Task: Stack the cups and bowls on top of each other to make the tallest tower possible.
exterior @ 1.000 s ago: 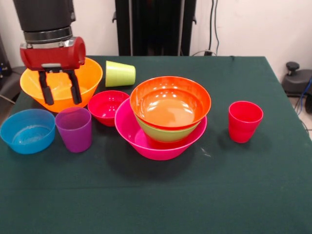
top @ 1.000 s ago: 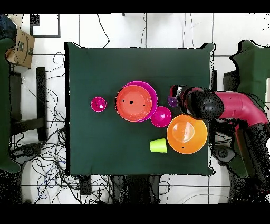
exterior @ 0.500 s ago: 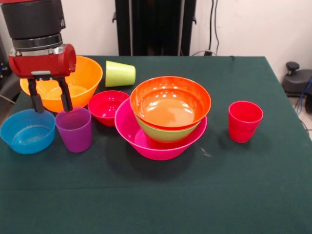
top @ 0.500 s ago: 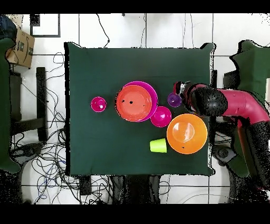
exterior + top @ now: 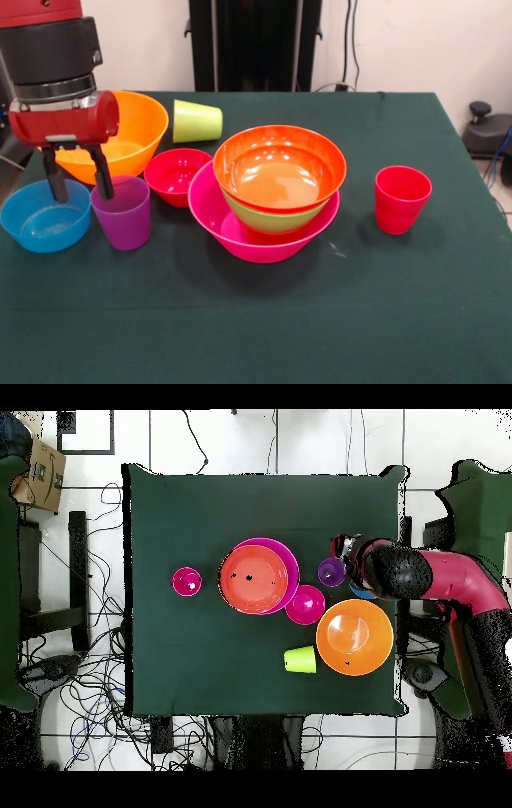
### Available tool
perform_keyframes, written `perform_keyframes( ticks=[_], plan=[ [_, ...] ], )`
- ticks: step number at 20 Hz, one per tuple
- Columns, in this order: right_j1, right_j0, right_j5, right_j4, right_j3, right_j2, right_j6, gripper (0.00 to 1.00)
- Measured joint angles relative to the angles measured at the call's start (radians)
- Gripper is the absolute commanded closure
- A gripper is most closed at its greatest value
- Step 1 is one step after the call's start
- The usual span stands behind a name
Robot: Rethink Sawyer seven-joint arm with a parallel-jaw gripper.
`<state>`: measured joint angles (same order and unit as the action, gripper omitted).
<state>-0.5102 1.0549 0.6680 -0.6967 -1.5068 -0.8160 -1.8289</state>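
My gripper (image 5: pixel 80 194) is open and empty. It hangs low at the left, one finger over the blue bowl (image 5: pixel 44 216), the other at the rim of the purple cup (image 5: pixel 122 213). The tower stands mid-table: pink bowl (image 5: pixel 254 238) lowest, green bowl (image 5: pixel 268 221) in it, orange-red bowl (image 5: pixel 278 164) on top, with what seems a smaller orange bowl inside. The small red bowl (image 5: pixel 176 176) and the large yellow-orange bowl (image 5: pixel 128 132) stand behind the gripper. The lime green cup (image 5: pixel 198 121) lies on its side. The red cup (image 5: pixel 402 198) stands upright at the right.
In the overhead view the arm (image 5: pixel 440 579) reaches in from the right and hides most of the blue bowl. The purple cup (image 5: pixel 331 571) shows beside it, and the tower (image 5: pixel 260 576) at the centre. The green cloth-covered table (image 5: pixel 320 320) has bare room in front.
The gripper has moved left and down in the front view, from over the yellow-orange bowl to between the blue bowl and the purple cup. It stays open. Nothing else moved.
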Motion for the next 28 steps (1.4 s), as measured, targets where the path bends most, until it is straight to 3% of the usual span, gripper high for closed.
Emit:
perform_keyframes(
  ticks=[28],
  plan=[
    [0.034, 0.033, 0.0, -0.036, 0.048, 0.021, 0.012, 0.0]
  ],
)
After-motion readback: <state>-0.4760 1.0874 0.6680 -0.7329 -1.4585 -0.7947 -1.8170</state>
